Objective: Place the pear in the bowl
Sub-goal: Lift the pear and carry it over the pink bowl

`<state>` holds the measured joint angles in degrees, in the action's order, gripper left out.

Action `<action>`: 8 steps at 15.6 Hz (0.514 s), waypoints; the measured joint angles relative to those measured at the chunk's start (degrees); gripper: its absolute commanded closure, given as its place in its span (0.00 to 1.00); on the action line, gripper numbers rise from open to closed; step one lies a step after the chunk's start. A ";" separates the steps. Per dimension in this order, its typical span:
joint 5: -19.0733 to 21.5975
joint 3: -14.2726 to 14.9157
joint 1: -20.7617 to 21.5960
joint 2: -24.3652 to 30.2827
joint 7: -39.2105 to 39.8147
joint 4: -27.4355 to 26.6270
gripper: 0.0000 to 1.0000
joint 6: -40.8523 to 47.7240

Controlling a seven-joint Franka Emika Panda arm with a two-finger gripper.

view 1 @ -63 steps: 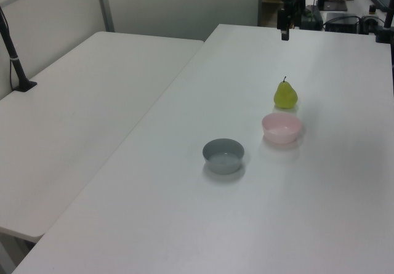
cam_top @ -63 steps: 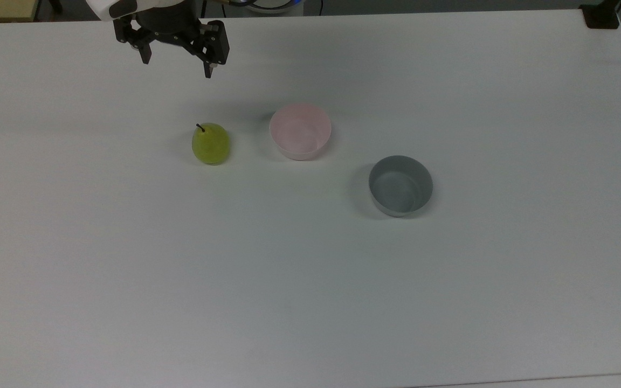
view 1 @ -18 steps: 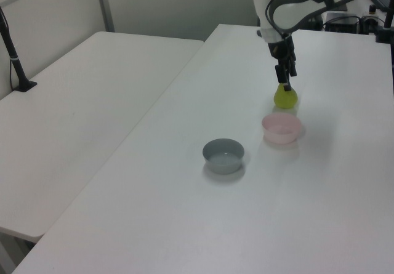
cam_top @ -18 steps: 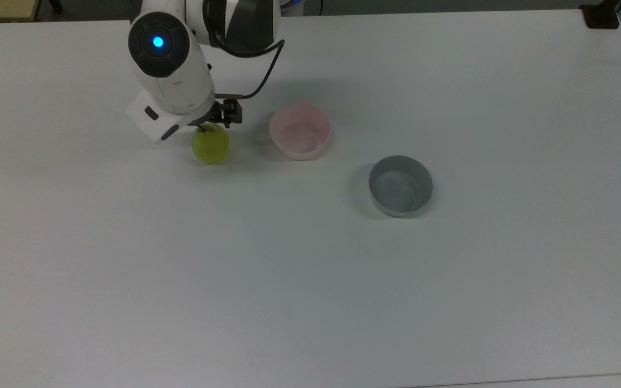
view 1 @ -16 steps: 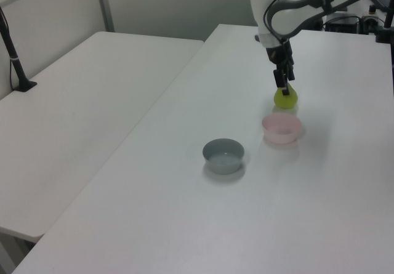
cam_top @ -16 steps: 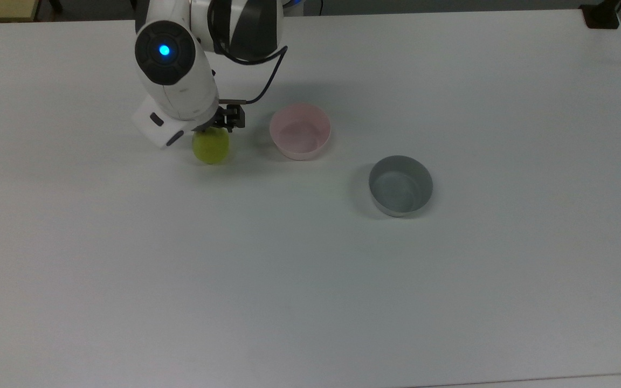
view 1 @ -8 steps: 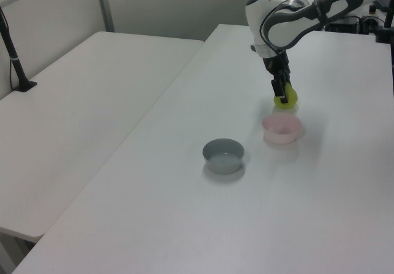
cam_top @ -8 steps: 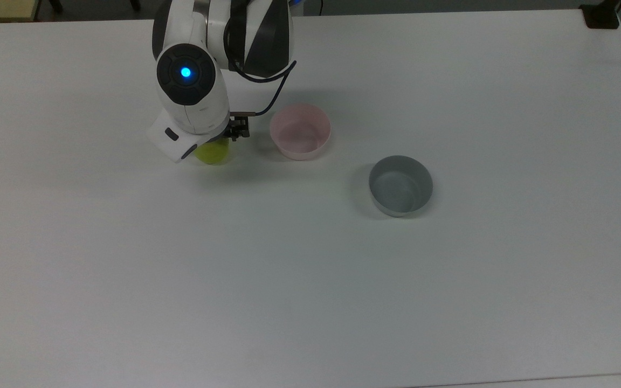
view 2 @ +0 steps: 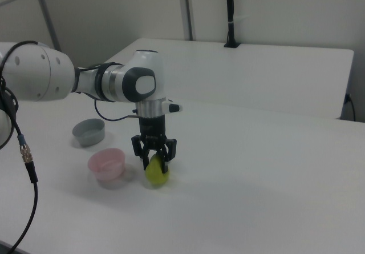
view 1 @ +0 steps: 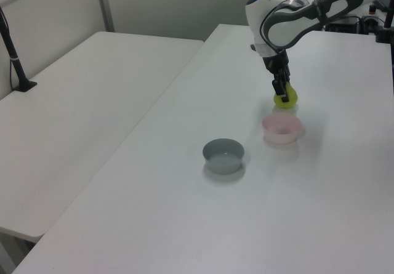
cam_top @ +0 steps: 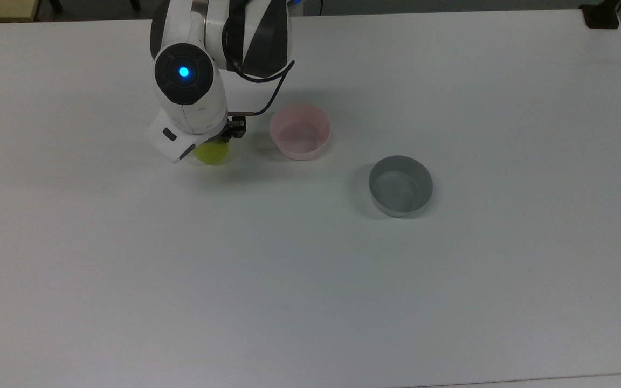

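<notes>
The room is an office-like space with pale partition walls and grey upright posts; a second white table [view 1: 74,101] stands alongside the white worktop [cam_top: 310,302], with a black pole [view 1: 13,55] clamped on it. At the far end of the left view there are dark desks with equipment.

The worktop is plain, matte and white. Its near half in the top view is bare. Going farther in the top view, a grey bowl [cam_top: 400,186] stands right of the middle, well apart from every edge. Beyond it and toward the top view's left is the bowl [cam_top: 300,131], pale pink, upright, with nothing inside.

Just to the top view's left of the bowl, near it but apart from it, the pear [cam_top: 212,153] sits on the worktop, mostly covered by the white arm [cam_top: 186,91] with its blue light. In the right view the pear [view 2: 157,172] rests on the surface with the gripper [view 2: 154,158] lowered over its top, the dark fingers [view 2: 165,153] spread down either side of the upper part. Whether they press on the fruit cannot be told. The left view shows the gripper [view 1: 281,93] at the pear [view 1: 285,99] too.

A black cable [cam_top: 270,94] loops off the arm toward the worktop's far edge.
</notes>
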<state>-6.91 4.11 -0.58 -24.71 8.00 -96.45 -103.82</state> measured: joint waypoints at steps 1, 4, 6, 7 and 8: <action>-0.01 0.09 -0.06 0.13 0.24 0.22 0.60 0.07; -0.01 0.49 -0.13 1.91 0.66 1.81 0.59 1.61; -0.01 0.64 -0.18 4.48 0.72 3.50 0.57 3.98; -0.01 0.67 -0.23 5.87 0.72 4.29 0.56 4.81; -0.01 0.69 -0.39 7.22 0.72 4.99 0.54 5.35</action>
<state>-6.92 4.80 -0.96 -17.49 8.73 -91.46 -98.48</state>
